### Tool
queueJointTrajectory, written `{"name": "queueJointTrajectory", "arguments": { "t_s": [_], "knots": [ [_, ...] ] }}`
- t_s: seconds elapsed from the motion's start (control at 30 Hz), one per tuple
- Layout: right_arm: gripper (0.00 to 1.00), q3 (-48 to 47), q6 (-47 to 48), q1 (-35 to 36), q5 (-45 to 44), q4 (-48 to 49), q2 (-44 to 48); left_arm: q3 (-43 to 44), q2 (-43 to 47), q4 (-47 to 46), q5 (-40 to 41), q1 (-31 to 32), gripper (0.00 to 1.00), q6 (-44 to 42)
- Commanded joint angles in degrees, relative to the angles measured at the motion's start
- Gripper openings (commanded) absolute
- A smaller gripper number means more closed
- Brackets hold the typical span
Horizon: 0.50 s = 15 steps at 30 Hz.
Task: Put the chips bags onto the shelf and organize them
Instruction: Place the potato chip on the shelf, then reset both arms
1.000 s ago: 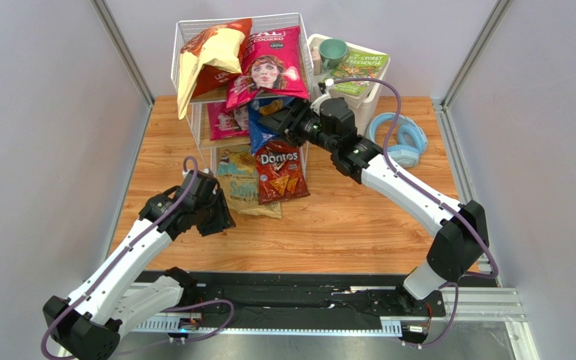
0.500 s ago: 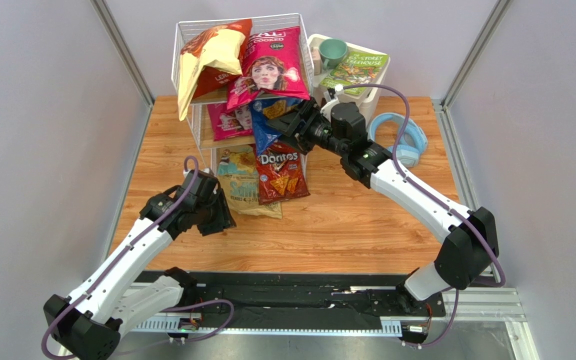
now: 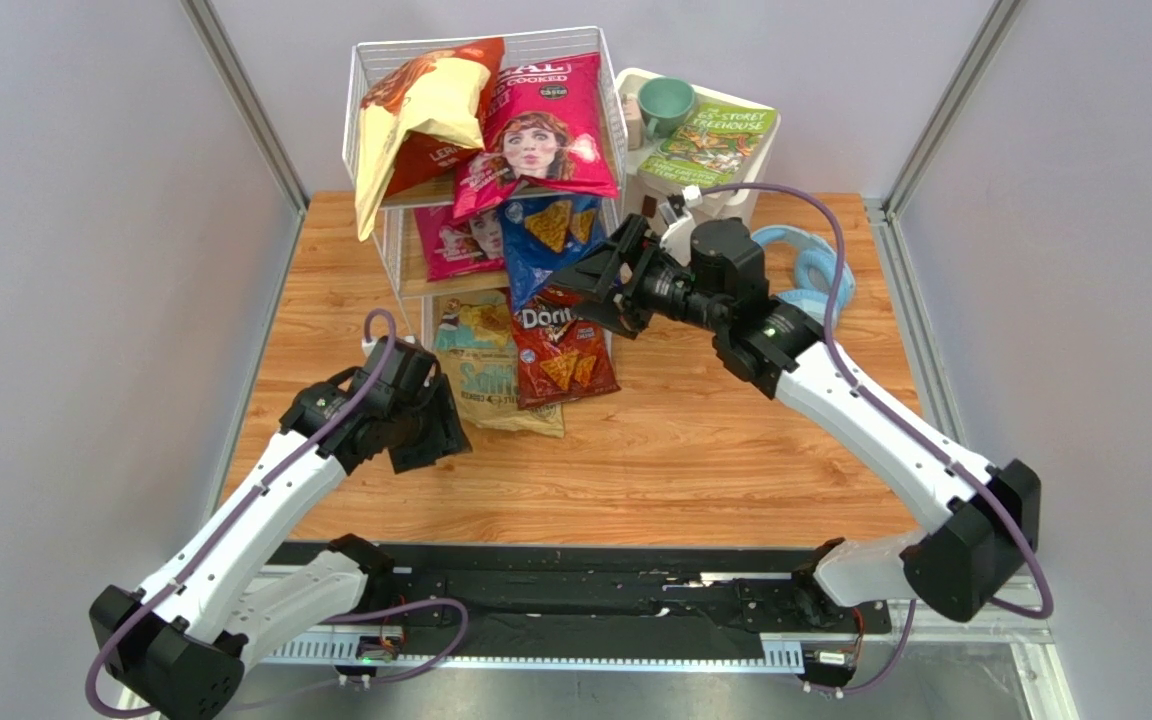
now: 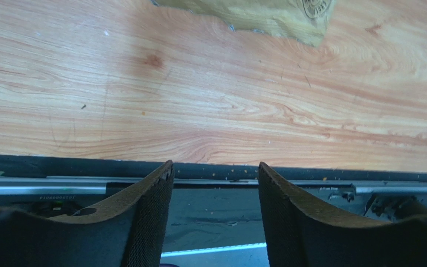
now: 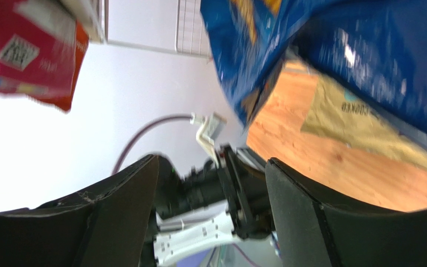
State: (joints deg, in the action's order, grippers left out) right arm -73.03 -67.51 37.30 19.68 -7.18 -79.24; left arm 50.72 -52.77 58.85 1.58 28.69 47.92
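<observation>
The white wire shelf [image 3: 372, 225] stands at the back. The orange-and-cream bag [image 3: 417, 108] and a magenta bag [image 3: 540, 135] lie on its top. The second magenta bag [image 3: 456, 240] sits on the middle tier. The blue Doritos bag [image 3: 549, 237] hangs at the middle tier's front. The red Doritos bag [image 3: 560, 353] and the tan-and-teal bag [image 3: 480, 375] lean at the bottom. My right gripper [image 3: 593, 275] is open and empty just right of the blue bag [image 5: 338, 61]. My left gripper [image 3: 425, 435] is open and empty over the table, near the tan bag's corner [image 4: 266, 14].
A white plastic drawer unit [image 3: 740, 192] stands right of the shelf, with a green book [image 3: 710, 143] and a green mug [image 3: 668, 102] on top. Blue headphones [image 3: 815, 278] lie behind my right arm. The black rail [image 4: 310, 169] marks the table's near edge.
My right gripper has drawn back to the right and nearer, away from the blue Doritos bag, which now hangs flatter at the shelf front. The left arm has barely moved.
</observation>
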Motion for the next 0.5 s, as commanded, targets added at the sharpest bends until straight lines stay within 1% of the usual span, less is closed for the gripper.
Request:
{"name": "queueJointTrajectory", "arguments": {
  "t_s": [0.0,0.03,0.1,0.13,0.17,0.2,0.23,0.27,0.3,0.37,0.4,0.43,0.47],
  "knots": [
    [0.77,-2.5,5.3,-0.3,3.1,-12.7,7.3,5.3,-2.7,2.6,3.4,-1.7,0.65,-0.3],
    [0.77,-2.0,5.7,-0.5,3.3,-16.5,8.4,6.4,-3.3,2.6,3.5,-2.1,0.67,-0.4],
    [0.77,-0.7,6.6,-2.2,4.0,-19.2,11.2,7.3,-4.9,3.0,3.7,-3.2,0.68,-0.2],
    [0.77,-0.6,7.2,-3.3,3.6,-24.1,13.8,8.0,-5.3,3.5,3.7,-3.6,0.68,-0.2],
    [0.77,-0.6,8.0,-4.7,3.6,-26.5,15.0,8.3,-5.7,4.6,4.0,-4.1,0.68,0.0],
    [0.77,-0.4,9.8,-8.1,4.2,-28.3,16.1,8.4,-6.1,5.2,4.1,-5.4,0.68,0.1],
    [0.76,0.3,10.7,-9.8,4.6,-31.5,18.5,8.5,-6.3,5.9,4.0,-6.1,0.68,0.1],
    [0.76,0.4,11.9,-11.4,4.6,-33.2,19.2,8.6,-6.2,7.1,4.0,-6.9,0.68,0.2],
    [0.76,0.6,12.8,-14.9,4.6,-36.6,20.0,8.5,-5.8,7.9,4.0,-8.1,0.68,0.4],
    [0.76,1.9,14.9,-17.9,4.3,-39.1,21.2,8.7,-4.2,10.0,4.7,-9.3,0.68,1.0],
    [0.75,2.5,15.6,-20.6,2.8,-41.9,21.4,9.0,-3.5,10.8,5.4,-10.1,0.68,1.3],
    [0.74,3.3,15.6,-21.8,1.9,-43.4,20.9,9.1,-3.0,11.6,6.1,-10.5,0.68,2.1],
    [0.68,3.9,15.7,-23.7,1.7,-44.3,20.4,9.3,-1.9,13.1,7.3,-10.8,0.69,2.2]
  ]
}}
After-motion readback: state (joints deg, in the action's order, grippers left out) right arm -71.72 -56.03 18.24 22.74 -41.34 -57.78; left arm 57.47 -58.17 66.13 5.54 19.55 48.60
